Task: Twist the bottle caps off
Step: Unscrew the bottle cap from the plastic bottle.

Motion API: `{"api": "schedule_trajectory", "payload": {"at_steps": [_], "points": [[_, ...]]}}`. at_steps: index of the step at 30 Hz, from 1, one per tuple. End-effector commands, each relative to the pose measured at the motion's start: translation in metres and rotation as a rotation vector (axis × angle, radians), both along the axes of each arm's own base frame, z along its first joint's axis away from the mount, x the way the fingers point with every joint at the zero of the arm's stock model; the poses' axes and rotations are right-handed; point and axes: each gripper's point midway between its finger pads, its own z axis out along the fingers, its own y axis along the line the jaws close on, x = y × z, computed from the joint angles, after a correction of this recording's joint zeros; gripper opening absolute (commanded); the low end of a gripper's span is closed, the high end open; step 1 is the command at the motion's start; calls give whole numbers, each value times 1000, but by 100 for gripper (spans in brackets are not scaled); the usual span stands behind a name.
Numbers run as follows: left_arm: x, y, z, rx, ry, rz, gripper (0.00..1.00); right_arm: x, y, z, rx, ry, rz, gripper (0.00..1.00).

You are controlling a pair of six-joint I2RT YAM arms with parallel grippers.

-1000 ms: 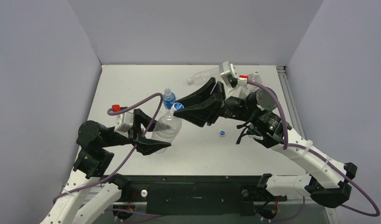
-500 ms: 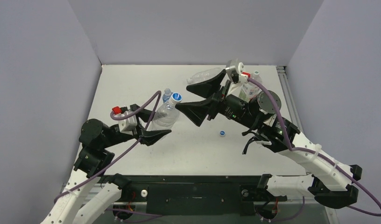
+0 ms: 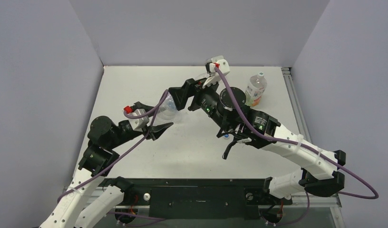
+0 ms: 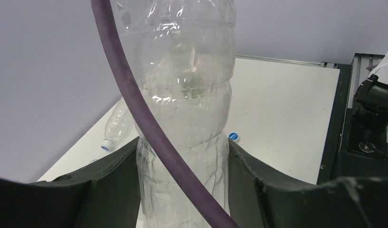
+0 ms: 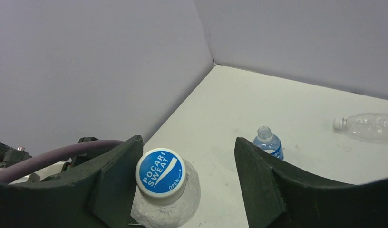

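Observation:
My left gripper [image 4: 182, 145] is shut on the lower body of a plain clear bottle [image 4: 187, 95], holding it upright above the table [image 3: 135, 85]. Its blue cap [image 5: 160, 175], printed POCARI SWEAT, sits on the neck. My right gripper [image 5: 188, 141] stands open around that cap: the left finger [image 5: 113, 185] is close beside it, the right finger [image 5: 261, 185] well apart. In the top view the right gripper [image 3: 182, 97] covers the bottle's [image 3: 169, 112] top. A blue-labelled bottle [image 5: 268, 142] stands uncapped behind. One loose blue cap [image 4: 234, 137] lies on the table.
A second plain bottle [image 5: 370, 127] lies on its side near the back wall, cap [image 5: 338, 124] on. A bottle with an orange-and-green label [image 3: 255, 90] stands at the back right, capped. Purple cables cross both wrist views. Grey walls close in three sides of the table.
My right gripper let go of the cap, opened, turned at the wrist and now straddles the cap again. The left arm shifted the held bottle back.

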Motion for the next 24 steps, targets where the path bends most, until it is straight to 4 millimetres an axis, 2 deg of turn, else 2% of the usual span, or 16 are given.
{"api": "schedule_trajectory", "payload": {"at_steps": [1,8,10,12,16,19,24], "points": [[44,46,-6,21,19,366,0,6,-11,18,74,-2,-73,61],[41,41,-9,11,39,336,0,7,-5,18,99,-3,-66,45],[41,40,-10,10,44,334,0,6,-2,17,99,0,-58,37],[41,39,-11,7,51,329,0,5,1,18,100,-2,-42,27],[33,32,-7,-15,57,272,0,-2,1,23,101,-34,6,0],[16,20,-3,-52,68,173,0,-19,6,32,96,-107,150,0],[-34,-3,15,-111,63,-106,0,-67,-3,54,156,-258,466,0]]}}
